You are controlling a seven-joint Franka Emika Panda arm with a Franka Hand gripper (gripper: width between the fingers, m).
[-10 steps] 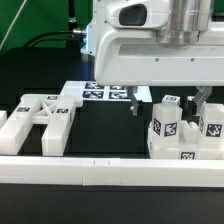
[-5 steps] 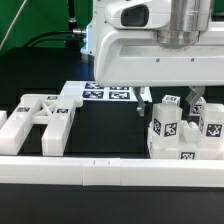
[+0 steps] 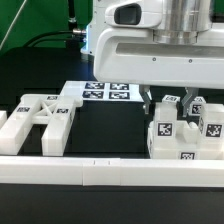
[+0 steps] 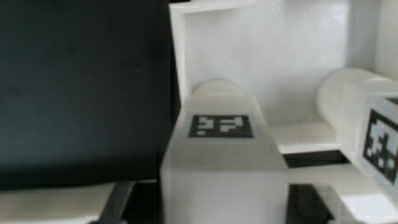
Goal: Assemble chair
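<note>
You've got the claw (image 3: 169, 105) straddling an upright tagged chair part (image 4: 221, 125) at the exterior view's right, jaws narrow, can't tell if they pinch it; side frame (image 3: 45, 115) lies well apart.

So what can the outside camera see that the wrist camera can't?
Only the exterior view: the robot arm, the X-braced side frame lying at that view's left, the marker board and the long white rail in front. Only the wrist view: a close look down onto the top tag of one piece. Both: that tagged chair piece and the black table.
</note>
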